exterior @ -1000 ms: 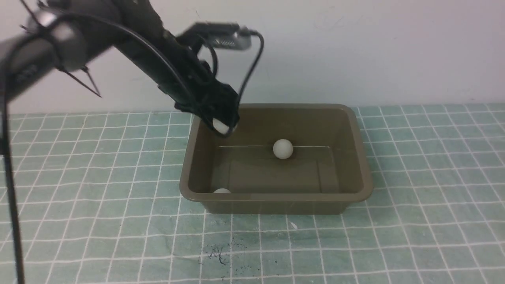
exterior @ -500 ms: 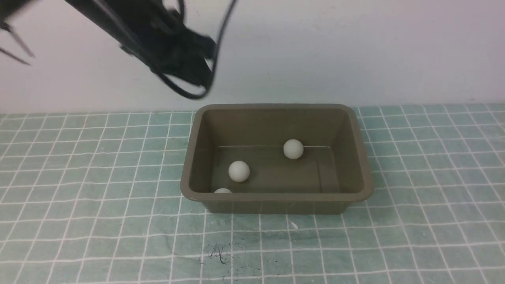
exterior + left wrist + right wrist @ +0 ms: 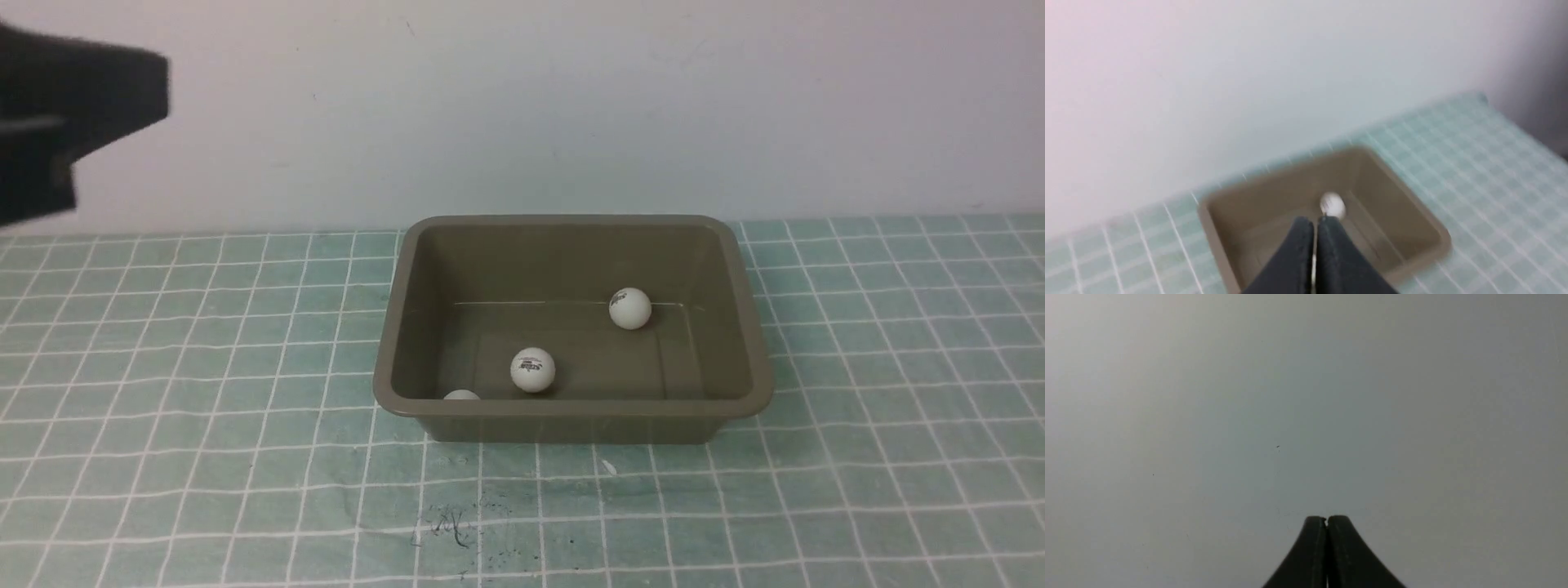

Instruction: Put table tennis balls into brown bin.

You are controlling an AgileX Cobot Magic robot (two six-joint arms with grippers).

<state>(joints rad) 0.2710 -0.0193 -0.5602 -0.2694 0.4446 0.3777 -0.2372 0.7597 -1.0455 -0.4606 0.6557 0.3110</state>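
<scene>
Olive-brown plastic is noted in the front view: one brown bin (image 3: 571, 407) is set on the checked cloth (image 3: 204, 327), and three table tennis balls (image 3: 533, 370) are counted inside it, one ball (image 3: 630, 309) by the far wall and another ball (image 3: 461, 395) half hidden behind the near rim; none is seen outside, so the task is judged done. In the left wrist view the left gripper (image 3: 1314, 230) is seen pinched together and empty high up to the left of the bin. In the right wrist view the right gripper (image 3: 1327, 522) is likewise seen closed on nothing.
</scene>
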